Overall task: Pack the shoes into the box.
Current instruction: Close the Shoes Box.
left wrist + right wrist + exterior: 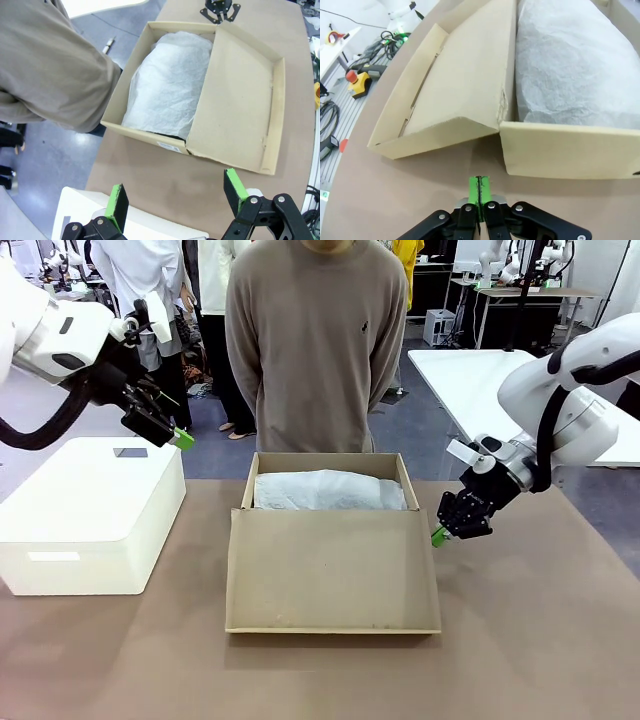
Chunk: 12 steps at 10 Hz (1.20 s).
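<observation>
The shallow brown cardboard shoebox (330, 570) is set mid-table, flap laid open, crumpled white tissue paper (330, 490) heaped inside; whether the black shoes lie beneath cannot be told. With the right gripper (438, 536) pressed together low beside its corner and the left gripper (183, 438) spread wide aloft, the shoebox may be shoved aside by a blunt push, or tissue pinched under the flap.

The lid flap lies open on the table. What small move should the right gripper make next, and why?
Probably ease the shut right gripper under the right edge of the brown cardboard lid flap to start tipping it closed. Crinkled white tissue paper bulges inside the shallow brown cardboard box, hiding what lies beneath, and that gripper sits low beside the flap's hinge corner.
</observation>
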{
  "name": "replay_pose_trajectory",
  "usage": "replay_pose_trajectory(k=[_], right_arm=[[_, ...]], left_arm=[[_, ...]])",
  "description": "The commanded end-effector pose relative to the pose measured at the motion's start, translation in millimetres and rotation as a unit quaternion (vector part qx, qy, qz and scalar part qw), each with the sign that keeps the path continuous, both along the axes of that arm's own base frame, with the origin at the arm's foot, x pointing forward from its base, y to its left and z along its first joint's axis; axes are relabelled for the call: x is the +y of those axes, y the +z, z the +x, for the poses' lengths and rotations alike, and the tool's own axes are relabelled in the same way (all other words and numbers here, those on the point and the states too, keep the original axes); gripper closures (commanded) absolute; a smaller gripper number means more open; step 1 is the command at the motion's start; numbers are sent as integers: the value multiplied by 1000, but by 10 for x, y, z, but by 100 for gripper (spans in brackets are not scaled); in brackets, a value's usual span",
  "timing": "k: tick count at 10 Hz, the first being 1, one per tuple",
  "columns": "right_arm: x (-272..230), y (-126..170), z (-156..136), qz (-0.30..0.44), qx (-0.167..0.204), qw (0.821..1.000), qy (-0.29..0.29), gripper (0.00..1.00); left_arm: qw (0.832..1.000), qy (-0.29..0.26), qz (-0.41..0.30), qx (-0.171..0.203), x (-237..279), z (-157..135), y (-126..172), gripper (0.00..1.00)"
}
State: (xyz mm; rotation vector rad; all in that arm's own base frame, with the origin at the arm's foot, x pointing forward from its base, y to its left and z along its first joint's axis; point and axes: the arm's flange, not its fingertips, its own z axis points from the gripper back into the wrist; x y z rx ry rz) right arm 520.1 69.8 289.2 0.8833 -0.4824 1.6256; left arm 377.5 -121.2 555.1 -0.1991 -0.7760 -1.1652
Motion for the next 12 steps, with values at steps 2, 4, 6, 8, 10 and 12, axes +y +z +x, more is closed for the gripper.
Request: replay_pose_trajectory(k=[2, 4, 6, 8, 10, 12], right_arm=[[50, -87, -136, 37, -27, 999, 11, 100], [92, -122, -171, 41, -23, 999, 17, 100], [142, -160, -207, 50, -9, 998, 34, 100], [192, -176, -257, 55, -2, 997, 45, 100], [209, -209, -302, 60, 14, 997, 55, 100], [233, -186, -359, 77, 34, 994, 74, 100]], left_arm=[[1000, -1, -7, 3, -1, -1, -16, 0], [1000, -1, -7, 3, -1, -1, -16, 0], [1000, -1, -7, 3, -1, -1, -16, 0], [1000, -1, -7, 3, -1, -1, -16, 0], [1000, -1, -7, 3, -1, -1, -16, 0], [1000, -1, -7, 3, -1, -1, -16, 0]])
